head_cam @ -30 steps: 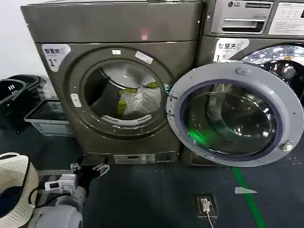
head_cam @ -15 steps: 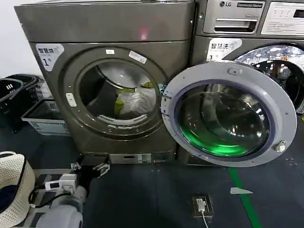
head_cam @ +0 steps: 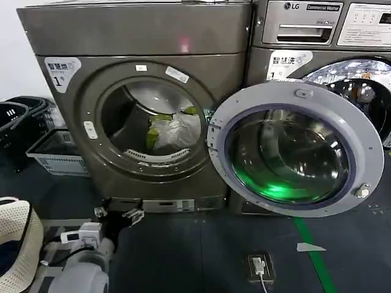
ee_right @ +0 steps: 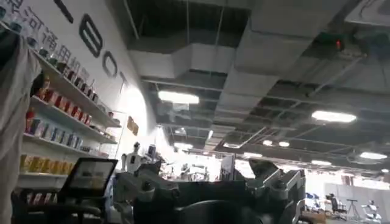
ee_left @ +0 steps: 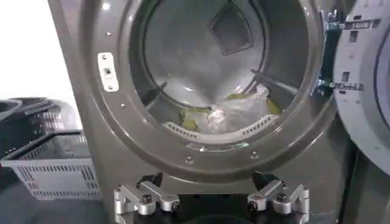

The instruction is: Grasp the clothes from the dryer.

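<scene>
The dryer stands with its round mouth open and its silver-rimmed glass door swung out to the right. The clothes, a small whitish-grey bundle with yellow-green pieces, lie low at the back of the drum, and also appear in the left wrist view as the clothes. My left gripper is held up well above the floor in front of the dryer, open and empty, facing the drum mouth. My right gripper points up at a ceiling, open, holding nothing.
An LG machine stands to the right behind the open door. Grey and dark baskets sit on the floor left of the dryer. A white mesh basket is at my lower left. A floor socket and green tape lie ahead.
The dryer and door have shifted slightly left in the head view. The left gripper stays raised before the drum mouth, still open.
</scene>
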`<state>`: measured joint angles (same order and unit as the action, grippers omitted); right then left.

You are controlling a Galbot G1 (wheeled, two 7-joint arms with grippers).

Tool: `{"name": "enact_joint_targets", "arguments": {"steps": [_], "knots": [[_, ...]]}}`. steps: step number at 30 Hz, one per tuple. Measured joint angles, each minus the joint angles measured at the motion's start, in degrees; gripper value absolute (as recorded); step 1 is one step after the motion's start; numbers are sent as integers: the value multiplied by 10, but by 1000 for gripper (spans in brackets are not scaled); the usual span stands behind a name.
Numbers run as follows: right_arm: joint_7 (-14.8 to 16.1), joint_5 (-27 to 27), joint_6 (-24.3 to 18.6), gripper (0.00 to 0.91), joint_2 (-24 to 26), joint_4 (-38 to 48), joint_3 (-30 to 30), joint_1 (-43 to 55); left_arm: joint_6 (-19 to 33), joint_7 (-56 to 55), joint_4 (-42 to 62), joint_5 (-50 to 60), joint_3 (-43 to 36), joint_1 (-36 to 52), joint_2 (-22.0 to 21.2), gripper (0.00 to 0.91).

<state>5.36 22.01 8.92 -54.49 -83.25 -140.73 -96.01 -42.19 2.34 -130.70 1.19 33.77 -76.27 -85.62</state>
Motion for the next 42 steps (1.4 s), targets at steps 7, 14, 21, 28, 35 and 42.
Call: {"name": "enact_joint_targets", "arguments": {"steps": [7,14,21,28,35,42], "knots": [[0,0,0,907,-1,3,-3,-1,0,1,1,0,-2,-1,-1,907],[-1,1,-1,907,-1,3,-2,0,0,-2,3,-2,-3,-1,-2,907],[-2,1,-2,907,-2,3,-2,0,0,-3,3,-3,-5,-1,-2,907],[-3,1,-2,907,-2,4,-2,0,0,-7,2,2,-9,-4,-1,907],[-2,1,-3,907,-4,4,-1,0,0,-7,0,2,-9,-5,-1,907],[-2,1,-4,907,-5,4,0,0,0,-7,0,2,-9,-6,-1,907]]}}
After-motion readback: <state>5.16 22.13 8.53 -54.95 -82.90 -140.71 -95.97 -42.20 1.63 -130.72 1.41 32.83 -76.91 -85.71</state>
